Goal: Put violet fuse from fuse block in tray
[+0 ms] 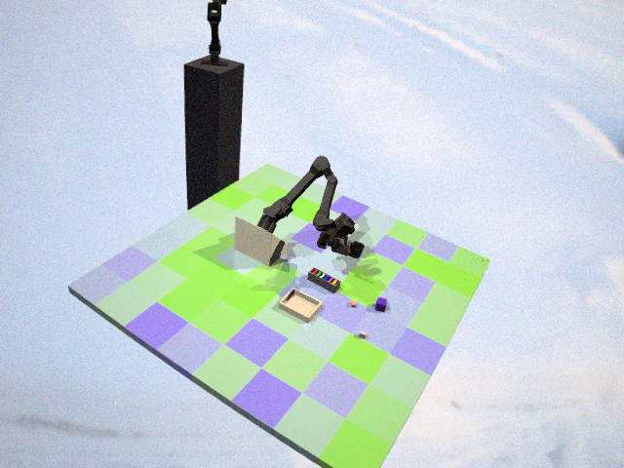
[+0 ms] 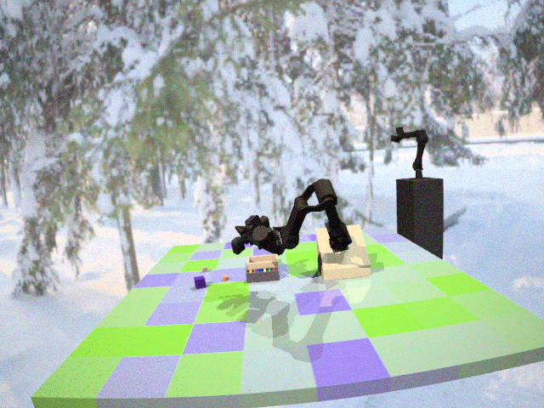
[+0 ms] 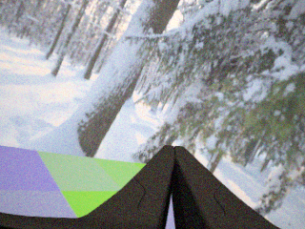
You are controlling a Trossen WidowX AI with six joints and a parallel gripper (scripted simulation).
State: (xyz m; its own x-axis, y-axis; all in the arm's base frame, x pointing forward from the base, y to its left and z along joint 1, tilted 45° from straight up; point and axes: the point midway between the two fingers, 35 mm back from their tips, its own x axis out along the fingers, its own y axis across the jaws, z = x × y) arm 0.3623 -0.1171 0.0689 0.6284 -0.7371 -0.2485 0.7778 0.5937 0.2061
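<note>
The violet fuse [image 1: 331, 280] [image 2: 255, 270] stands in the dark fuse block [image 1: 321, 282] [image 2: 263, 277], between the blue fuse [image 1: 326, 278] [image 2: 259, 270] and the yellow fuse [image 1: 335, 282] [image 2: 251, 270]. Red, green and white fuses fill the rest of the row. The beige tray [image 1: 302, 305] [image 2: 263, 258] lies beside the block and looks empty in the top view. My gripper [image 3: 172, 155] is shut with nothing between its tips. It is held above the table, off to the side of the block and clear of it. Its fingertips are hard to make out in the top and exterior views.
A purple cube [image 1: 381, 304] [image 2: 200, 281], a small orange cube [image 1: 353, 303] [image 2: 225, 278] and a small pale cube [image 1: 363, 334] [image 2: 204, 269] lie beyond the block. A beige slanted stand [image 1: 253, 242] [image 2: 345, 271] is by the arm's base. Another arm stands on a black pillar [image 1: 212, 115] [image 2: 418, 211].
</note>
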